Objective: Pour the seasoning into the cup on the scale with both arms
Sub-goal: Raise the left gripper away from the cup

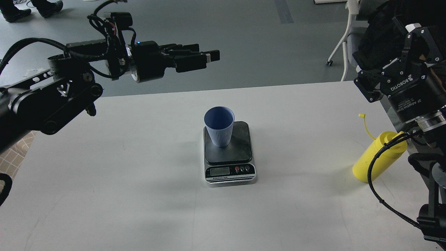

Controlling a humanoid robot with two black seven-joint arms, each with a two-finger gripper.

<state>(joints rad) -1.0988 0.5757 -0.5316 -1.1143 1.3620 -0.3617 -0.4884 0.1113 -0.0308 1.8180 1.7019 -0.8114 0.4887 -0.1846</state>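
The left gripper (209,55) hangs above the far left of the white table (139,174), pointing right, its fingers drawn together on nothing. The right gripper (400,57) hovers at the far right, fingers spread apart, empty. Just below it stands the yellow seasoning bottle (378,158), upright at the table's right edge, cap open on its tether. At centre, the ribbed blue cup (219,127) stands on the scale (229,153), on the platform's far left part.
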